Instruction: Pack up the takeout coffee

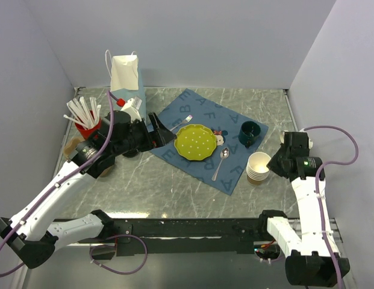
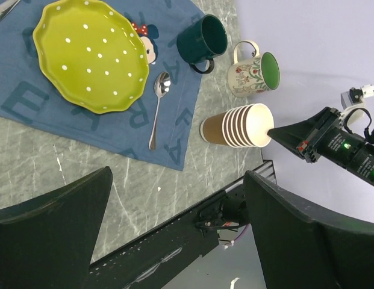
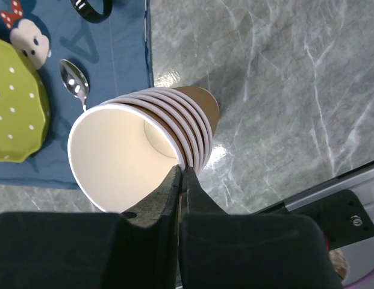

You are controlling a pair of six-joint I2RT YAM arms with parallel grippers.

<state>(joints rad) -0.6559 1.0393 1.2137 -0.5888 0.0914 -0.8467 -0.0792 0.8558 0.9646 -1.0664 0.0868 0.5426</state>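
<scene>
**My fingers:** right gripper [image 3: 180,176] pinched shut at the rim of the lidless cup stack [image 3: 123,153]; left gripper [image 2: 177,180] spread wide, holding nothing.

The rim pinch suits lifting or shifting a cup, I judge. The takeout coffee is not identifiable; a tan shape [image 1: 71,146] behind my left arm may be it. Grey marbled table [image 1: 174,186], blue lettered cloth [image 1: 193,105], plain pale walls [image 1: 205,36].

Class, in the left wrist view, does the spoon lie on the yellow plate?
No, the spoon lies on the blue placemat, beside the plate.
</scene>
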